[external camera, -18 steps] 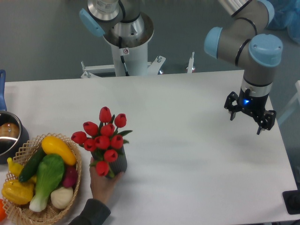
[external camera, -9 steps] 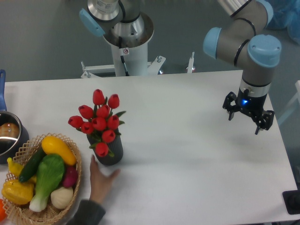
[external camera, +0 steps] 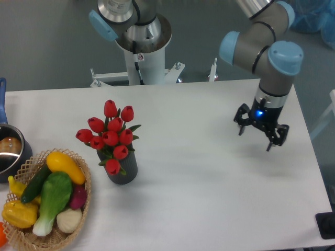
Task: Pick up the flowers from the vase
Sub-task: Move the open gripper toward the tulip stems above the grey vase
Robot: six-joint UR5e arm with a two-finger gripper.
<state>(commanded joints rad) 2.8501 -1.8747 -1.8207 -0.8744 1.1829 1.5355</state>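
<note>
From the fixed camera, the vase (external camera: 122,170) stands upright on the desk (external camera: 209,198) left of centre, toward the front edge, with the flowers (external camera: 110,137) rising from its mouth. Just beside it at the front left corner sits a wicker basket (external camera: 27,238) of vegetables. The hand (external camera: 259,135) hangs over the desk's right side, well apart from the flowers, fingers spread and empty.

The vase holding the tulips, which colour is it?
Dark grey, with ribbed sides; the vase shows in the fixed camera view.
</note>
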